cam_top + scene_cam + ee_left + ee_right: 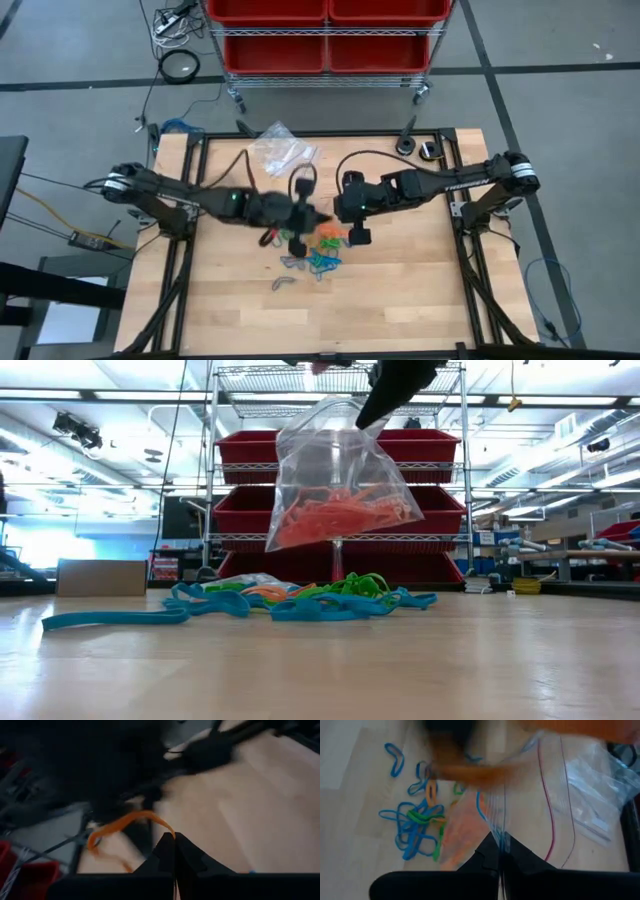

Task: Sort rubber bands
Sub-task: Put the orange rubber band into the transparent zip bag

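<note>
From above, you see both arms reaching in to meet near the middle of the wooden bench [400, 300], the left arm from nine o'clock and the right arm from three o'clock. The left tool [174, 846] has its fingers pressed together, pinching one orange rubber band [127, 822]; the left wrist view shows this, with the band arching out from the fingertips in a long curved loop. The right tool [501, 856] is also pressed together, pinching the top edge of a clear plastic bag [340, 470]. The overhead view hides that bag behind the arms, but the low view shows it hanging in the air above the bench, mouth end up and tilted, with a bunch of orange bands [340, 510] lying across its lower part, their long axis running roughly from eight o'clock up to two o'clock in that picture. Below the bag, the loose rubber bands [300, 600] lie in a tangled heap of blue, green and a little orange, flat on the bench. One long blue band [115, 619] lies stretched out level at the nine o'clock side of the heap. The overhead view places the heap [322, 255] just toward six o'clock of the two tools, with a single band [282, 284] apart at about seven o'clock. More clear bags [282, 148] lie at twelve o'clock on the bench.
</note>
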